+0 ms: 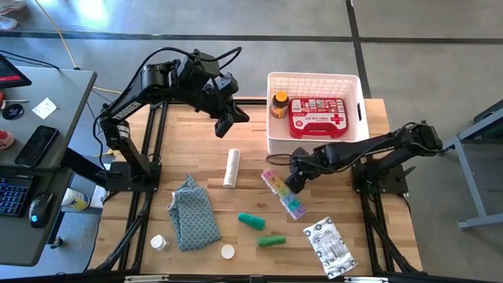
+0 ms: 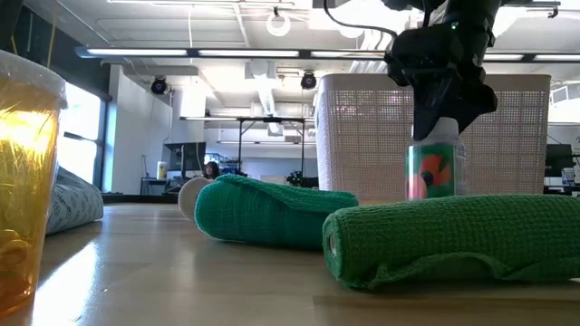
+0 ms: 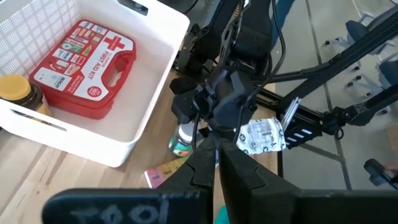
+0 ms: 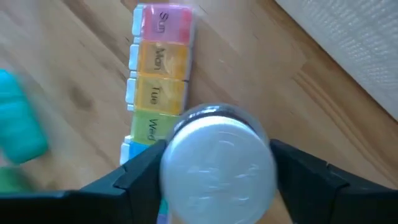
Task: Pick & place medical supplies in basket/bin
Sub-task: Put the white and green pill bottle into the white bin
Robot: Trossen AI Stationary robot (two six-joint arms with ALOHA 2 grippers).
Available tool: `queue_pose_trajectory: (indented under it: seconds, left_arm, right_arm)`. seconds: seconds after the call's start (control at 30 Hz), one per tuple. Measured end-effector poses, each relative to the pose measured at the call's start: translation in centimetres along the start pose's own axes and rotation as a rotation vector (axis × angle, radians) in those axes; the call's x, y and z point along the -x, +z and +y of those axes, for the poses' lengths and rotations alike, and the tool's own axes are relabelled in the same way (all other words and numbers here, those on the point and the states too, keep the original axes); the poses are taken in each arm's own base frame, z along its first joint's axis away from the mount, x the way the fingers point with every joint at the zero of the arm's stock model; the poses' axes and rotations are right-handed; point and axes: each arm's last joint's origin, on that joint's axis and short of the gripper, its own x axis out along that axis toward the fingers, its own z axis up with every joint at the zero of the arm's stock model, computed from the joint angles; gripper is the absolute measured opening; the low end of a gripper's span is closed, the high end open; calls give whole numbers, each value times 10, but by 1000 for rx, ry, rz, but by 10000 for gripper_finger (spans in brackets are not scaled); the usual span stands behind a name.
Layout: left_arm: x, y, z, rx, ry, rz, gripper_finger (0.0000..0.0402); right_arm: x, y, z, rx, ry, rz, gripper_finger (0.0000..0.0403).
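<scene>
My right gripper [image 1: 294, 171] hangs just in front of the white bin's [image 1: 314, 76] near wall, shut on a white-capped pill bottle [image 2: 435, 170] with a green and orange label. The rainbow pill organizer [image 4: 158, 74] lies on the table right beside that bottle. The bin holds a red first-aid case [image 1: 317, 116] and an amber bottle [image 1: 279, 104]. My left gripper [image 1: 229, 122] is shut and empty. It hovers left of the bin, near the table's far edge. My right gripper holds the pill bottle by its white cap [image 4: 217, 165], pinched between the two fingers [image 4: 140, 171], one on each side. The fingers come from above, pointing down. The bottle stands upright below them [image 3: 182, 142]. A green roll hides its base, so whether it is lifted I cannot tell.
On the table lie a white roll [image 1: 231, 167], two green tubes [image 1: 251, 221] [image 1: 272, 240], a silver-white packet [image 1: 330, 247], a small white bottle [image 1: 159, 242], a white cap [image 1: 227, 251] and a blue-grey patterned cloth [image 1: 192, 214]. A desk with a keyboard stands left of the table.
</scene>
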Motion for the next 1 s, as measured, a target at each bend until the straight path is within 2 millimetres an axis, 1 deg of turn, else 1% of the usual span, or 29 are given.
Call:
queue_pose_trajectory:
  seconds: [0.1,0.17,0.27,0.37,0.47,0.57,0.67,0.77,0.87,0.93,1.0]
  left_arm:
    - [0,0,0,0,-1,0,58]
    - [0,0,0,-1,-2,-4,58]
    - [0,1,0,-2,-3,-7,58]
    - [0,1,0,-1,-3,-7,58]
    - [0,1,0,-2,1,-10,58]
    - [0,1,0,-2,5,-11,58]
    - [0,1,0,-2,13,-13,58]
    - [0,1,1,-20,25,-16,58]
    - [2,1,0,-37,31,-21,58]
    - [4,1,0,-53,39,-33,58]
    - [7,2,0,-72,45,-49,58]
  right_arm:
    - [13,-4,0,-30,80,29,245]
    - [27,-7,-1,-46,138,19,234]
    - [49,-10,-5,-70,194,-36,220]
    - [66,-13,-11,-89,233,-92,220]
    - [87,-14,-16,-117,321,-144,220]
    - [115,-7,-14,-127,421,-245,220]
    - [156,7,-10,-105,491,-422,220]
    - [193,26,-9,-63,447,-601,220]
    - [218,46,-14,-24,307,-686,220]
    - [228,60,-18,5,196,-704,220]
    - [229,75,-24,36,60,-695,220]
